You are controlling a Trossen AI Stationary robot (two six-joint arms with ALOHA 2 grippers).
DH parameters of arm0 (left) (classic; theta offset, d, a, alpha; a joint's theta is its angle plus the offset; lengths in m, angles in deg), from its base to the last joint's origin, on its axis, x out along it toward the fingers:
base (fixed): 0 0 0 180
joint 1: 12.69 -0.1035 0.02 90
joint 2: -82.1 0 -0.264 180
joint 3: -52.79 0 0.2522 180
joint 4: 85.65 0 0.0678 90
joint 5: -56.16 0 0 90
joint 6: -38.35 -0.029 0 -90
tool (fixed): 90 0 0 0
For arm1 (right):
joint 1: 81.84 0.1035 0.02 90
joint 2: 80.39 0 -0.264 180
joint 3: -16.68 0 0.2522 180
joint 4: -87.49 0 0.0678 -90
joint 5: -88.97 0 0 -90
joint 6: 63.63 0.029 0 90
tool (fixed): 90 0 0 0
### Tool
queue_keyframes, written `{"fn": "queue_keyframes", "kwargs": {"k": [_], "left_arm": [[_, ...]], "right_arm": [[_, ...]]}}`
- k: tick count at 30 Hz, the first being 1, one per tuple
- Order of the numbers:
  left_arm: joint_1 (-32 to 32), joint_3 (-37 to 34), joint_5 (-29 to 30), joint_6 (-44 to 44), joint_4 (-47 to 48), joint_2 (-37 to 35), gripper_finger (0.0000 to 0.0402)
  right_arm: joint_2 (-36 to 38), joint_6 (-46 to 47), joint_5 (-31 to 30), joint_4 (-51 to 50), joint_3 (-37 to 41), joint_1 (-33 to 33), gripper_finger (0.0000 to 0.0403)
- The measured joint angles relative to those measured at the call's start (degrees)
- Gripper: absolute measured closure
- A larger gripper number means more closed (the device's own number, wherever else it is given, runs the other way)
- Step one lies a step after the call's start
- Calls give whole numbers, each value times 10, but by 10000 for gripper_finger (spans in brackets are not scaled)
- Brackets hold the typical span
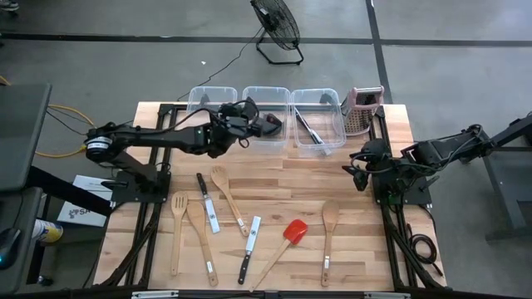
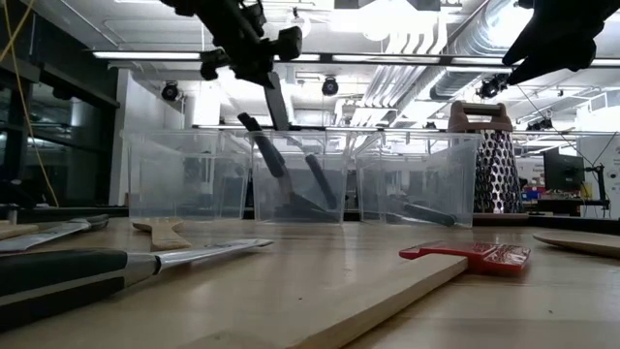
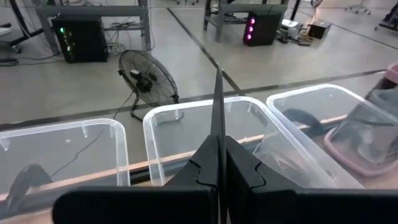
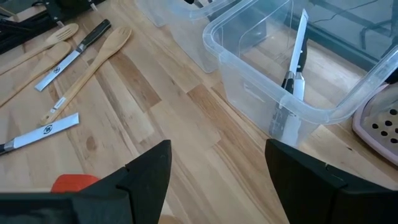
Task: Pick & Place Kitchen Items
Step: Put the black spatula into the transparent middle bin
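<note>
My left gripper is above the middle clear bin at the table's far edge, shut on a thin dark flat utensil, seen edge-on. The low view shows the utensil slanting down toward that bin, where other dark utensils lean. My right gripper waits open at the table's right, with nothing between its fingers. Wooden spoons, knives and a red-headed spatula lie flat on the table. My left gripper pinches the utensil's two flat faces between its fingers. The utensil runs along the fingers and sticks out past their tips. It comes from the table's left, slanting down. The thing is lifted clear above the middle bin; which end is held is hidden by the fingers.
A left bin and a right bin flank the middle one; the right one holds a knife leaning on its wall. A metal box grater stands at the far right. A fan stands on the floor beyond.
</note>
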Motion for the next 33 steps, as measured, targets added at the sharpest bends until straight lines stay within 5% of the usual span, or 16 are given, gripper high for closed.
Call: {"fn": "queue_keyframes", "kwargs": {"k": [14, 33], "left_arm": [[-51, 0, -1, -2, -83, 43, 401], [-70, 1, -49, -9, -69, 68, 401]], "right_arm": [[-1, 0, -2, -1, 0, 0, 151], [-1, -2, -9, -4, 0, 0, 151]]}}
